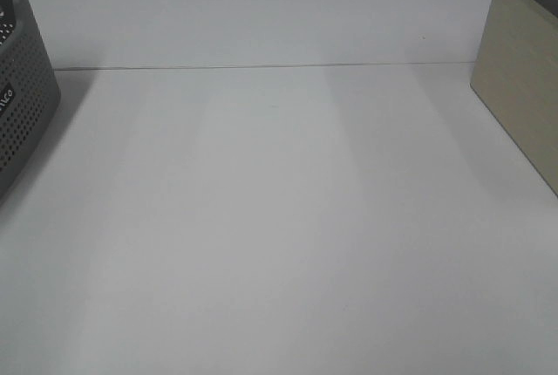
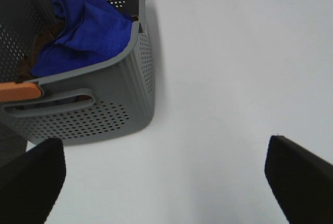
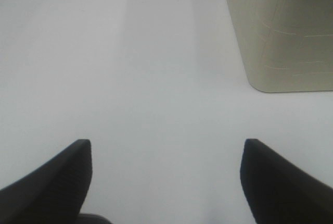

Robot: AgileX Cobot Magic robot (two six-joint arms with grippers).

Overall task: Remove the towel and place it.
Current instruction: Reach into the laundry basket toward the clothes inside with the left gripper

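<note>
table (image 1: 279, 218): white | basket (image 1: 24, 118): grey, perforated, at left edge | box (image 1: 523, 87): beige, at right edge | brown cloth (image 2: 42, 42): inside basket

Looks like a lab test bench rather than anyone's home tbh: plain white table (image 1: 279, 244) with a seam across the back, a grey perforated basket (image 1: 22, 113) parked at one edge and a beige bin (image 1: 523, 87) at the other, all pretty staged

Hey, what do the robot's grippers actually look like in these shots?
Only the fingertips show. The left gripper and right gripper each have two matte black, wedge-shaped fingers with rounded corners. No cables or markings are visible, and the high view shows neither arm.
</note>
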